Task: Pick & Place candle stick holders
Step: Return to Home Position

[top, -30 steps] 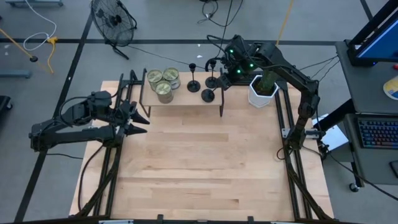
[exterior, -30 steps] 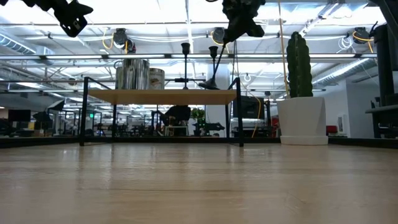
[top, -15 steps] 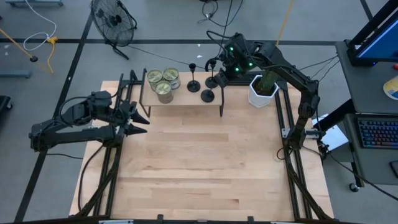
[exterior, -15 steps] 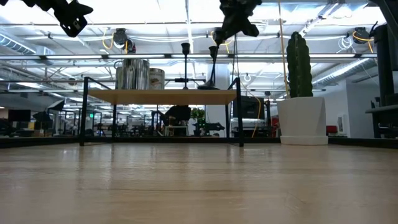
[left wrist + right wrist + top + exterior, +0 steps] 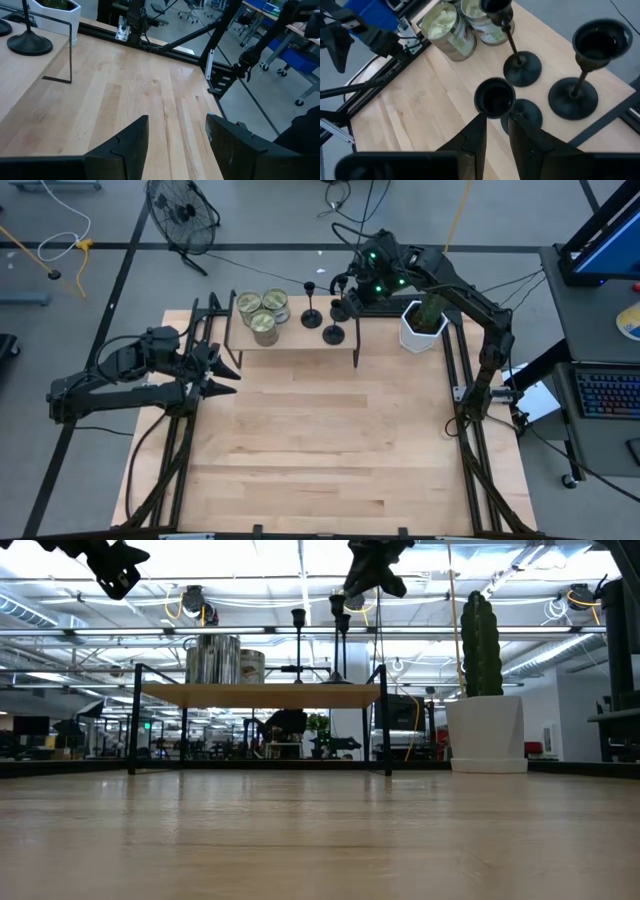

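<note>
Three black candle stick holders stand on a small wooden shelf (image 5: 290, 342) at the table's far side. My right gripper (image 5: 496, 122) reaches over the shelf from the right and is just beside the cup of the one nearest it (image 5: 341, 310), which is upright in the low view (image 5: 338, 640). The other two (image 5: 522, 67) (image 5: 572, 97) stand free on their round bases. At the table's left edge, my left gripper (image 5: 225, 375) hovers open with nothing between its fingers (image 5: 177, 135). My right gripper holds nothing; its fingertips are just off the holder's cup (image 5: 494, 97). The fingers slant down from the table's right side. The holder stands upright, its round base (image 5: 524, 114) on the shelf.
Three tin cans (image 5: 262, 315) stand on the shelf's left half. A white pot with a cactus (image 5: 423, 325) sits to the right of the shelf, under my right arm. The near part of the wooden table (image 5: 320, 450) is bare.
My right gripper has tipped and shifted a little toward the table's left and has come off the holder. The holder, which leaned with its base partly raised, now stands upright with its base flat on the shelf.
</note>
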Tool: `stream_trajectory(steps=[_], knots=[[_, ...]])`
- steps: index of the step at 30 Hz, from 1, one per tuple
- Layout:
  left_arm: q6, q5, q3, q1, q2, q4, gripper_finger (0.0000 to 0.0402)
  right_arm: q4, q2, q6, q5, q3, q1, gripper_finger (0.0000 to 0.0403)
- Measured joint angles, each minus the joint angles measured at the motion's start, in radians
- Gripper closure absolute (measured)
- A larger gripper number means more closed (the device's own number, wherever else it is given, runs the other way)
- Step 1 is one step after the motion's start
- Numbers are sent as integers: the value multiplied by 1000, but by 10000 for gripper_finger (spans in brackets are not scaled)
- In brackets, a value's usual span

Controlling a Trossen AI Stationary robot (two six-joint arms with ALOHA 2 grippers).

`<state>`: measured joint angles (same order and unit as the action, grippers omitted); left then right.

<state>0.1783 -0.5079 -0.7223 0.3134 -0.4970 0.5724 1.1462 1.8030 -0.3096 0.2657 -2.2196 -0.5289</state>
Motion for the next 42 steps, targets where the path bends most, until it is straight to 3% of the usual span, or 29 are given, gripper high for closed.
stream_trajectory(steps=[13,17,22,25,30,36,42], knots=[[-21,12,0,0,0,0,197,10,-91,51,-12,-1,5,327],[-19,18,0,0,0,0,197,56,-149,80,-124,-1,37,336],[29,19,0,0,0,0,197,136,-226,122,-309,-1,118,391],[68,22,0,0,0,0,197,141,-266,143,-423,-1,184,395],[20,7,0,0,5,-2,197,142,-332,173,-454,23,266,401],[-41,-67,0,0,84,-48,197,127,-470,85,-506,211,297,397],[-30,72,4,0,233,33,197,-109,-665,24,-501,536,340,397]])
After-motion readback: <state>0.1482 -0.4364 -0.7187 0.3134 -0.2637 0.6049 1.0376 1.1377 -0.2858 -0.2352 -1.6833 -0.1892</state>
